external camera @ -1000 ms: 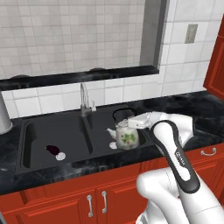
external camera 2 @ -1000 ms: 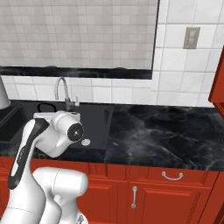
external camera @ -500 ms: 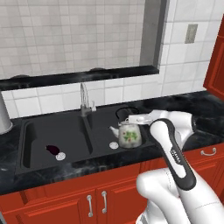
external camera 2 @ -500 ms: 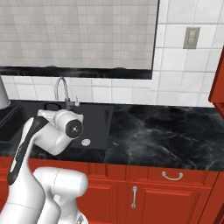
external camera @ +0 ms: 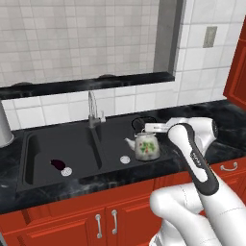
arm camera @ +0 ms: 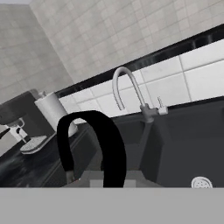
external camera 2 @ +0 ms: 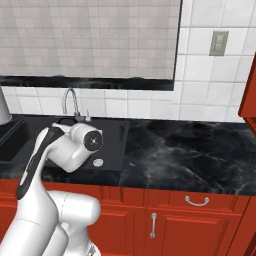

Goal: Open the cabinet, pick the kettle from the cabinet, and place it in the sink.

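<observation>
The small white kettle (external camera: 147,147) with its floral mark stands upright in the right basin of the black sink (external camera: 43,144), spout pointing left toward the divider. My gripper (external camera: 153,127) is shut on its thin black hoop handle (arm camera: 94,144) from the right side. In the hand view that hoop rises just ahead of the hand, with the silver faucet (arm camera: 131,94) behind it. The faucet (external camera: 92,111) stands at the sink's back rim, left of the kettle. A red strip of the cabinet (external camera: 239,67) shows at the right edge. My arm hides the kettle in the right base view.
A grey canister (external camera: 4,126) stands on the counter left of the sink. A dark scrap (external camera: 57,164) and a drain (external camera: 67,170) lie in the left basin. Black marble counter (external camera 2: 190,150) stretches to the right. Red base cabinets and drawers (external camera 2: 200,200) run below.
The kettle, held by its handle, has drifted slightly to the right inside the right basin. My elbow has swung higher and rightward.
</observation>
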Motion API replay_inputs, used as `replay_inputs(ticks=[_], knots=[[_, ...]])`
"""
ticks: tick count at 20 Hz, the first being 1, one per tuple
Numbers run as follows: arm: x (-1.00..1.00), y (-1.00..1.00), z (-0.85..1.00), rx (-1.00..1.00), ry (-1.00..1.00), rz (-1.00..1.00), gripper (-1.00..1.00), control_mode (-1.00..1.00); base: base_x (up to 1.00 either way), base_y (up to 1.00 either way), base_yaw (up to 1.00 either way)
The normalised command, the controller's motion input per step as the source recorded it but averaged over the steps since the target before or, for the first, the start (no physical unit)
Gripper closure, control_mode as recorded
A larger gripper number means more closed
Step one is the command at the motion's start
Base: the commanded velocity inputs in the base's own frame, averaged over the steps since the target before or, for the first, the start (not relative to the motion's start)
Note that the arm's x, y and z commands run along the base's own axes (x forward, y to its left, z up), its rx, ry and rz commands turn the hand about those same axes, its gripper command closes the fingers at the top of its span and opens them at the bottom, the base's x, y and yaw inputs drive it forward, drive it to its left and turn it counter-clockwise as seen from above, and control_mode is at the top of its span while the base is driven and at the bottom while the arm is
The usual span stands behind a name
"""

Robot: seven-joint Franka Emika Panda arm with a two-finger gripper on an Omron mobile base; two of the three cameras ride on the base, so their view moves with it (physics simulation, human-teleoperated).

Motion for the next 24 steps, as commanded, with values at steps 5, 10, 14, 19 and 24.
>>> replay_inputs(ticks=[5,10,14,19,24], knots=[[0.27,-0.07,-0.11,-0.01,0.00,0.00,1.00,-1.00,0.00,0.00,0.00],[0.35,0.01,-0.15,-0.06,-0.02,0.00,1.00,-1.00,0.00,0.00,0.00],[0.39,0.02,-0.15,-0.11,0.00,0.00,1.00,-1.00,0.00,0.00,0.00],[0.33,0.00,-0.18,-0.15,-0.01,0.02,1.00,-1.00,0.00,0.00,0.00],[0.28,0.00,-0.23,-0.12,-0.07,0.13,1.00,-1.00,0.00,0.00,0.00]])
